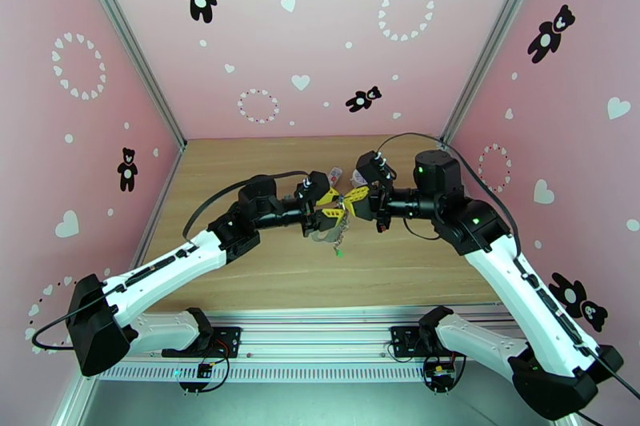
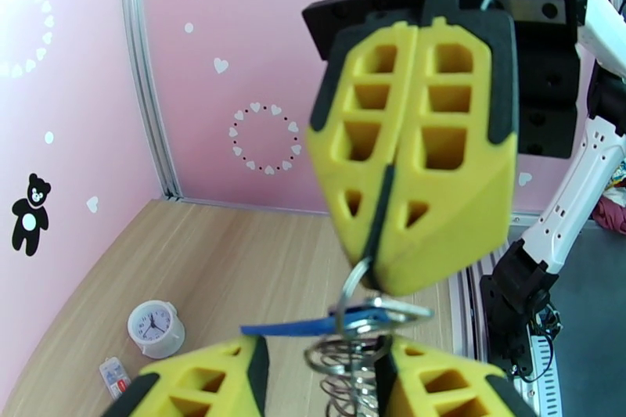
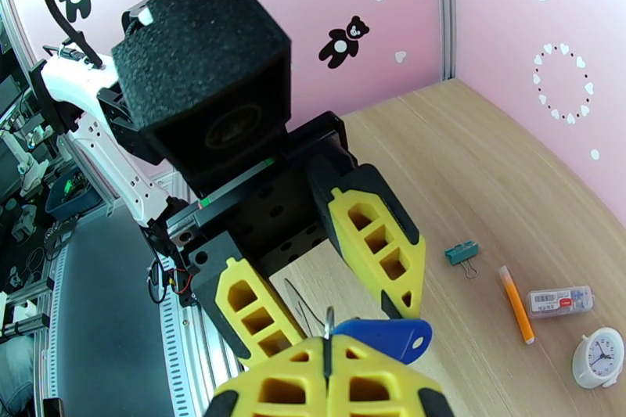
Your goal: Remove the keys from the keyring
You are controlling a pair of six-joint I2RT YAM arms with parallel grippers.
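Both grippers meet above the middle of the table. My right gripper [image 1: 353,201] [image 2: 374,264] [image 3: 327,370] is shut on a thin metal ring of the keyring [image 2: 354,279]. The keyring's chain [image 1: 340,234] hangs below, with the green key [image 1: 339,253] at its bottom end. From the ring, right at the right gripper's tips, the blue key [image 2: 301,326] [image 3: 389,337] sticks out sideways. My left gripper [image 1: 329,210] [image 2: 325,386] [image 3: 348,321] is open, one yellow finger on each side of the ring and its coiled chain [image 2: 348,370], not pinching them.
On the wooden table at the far side lie a small white clock [image 2: 155,327] [image 3: 599,358], an orange pen [image 3: 516,303], a teal binder clip [image 3: 461,252] and a small clear case [image 3: 557,300] [image 2: 115,375]. Pink walls close in the table on three sides.
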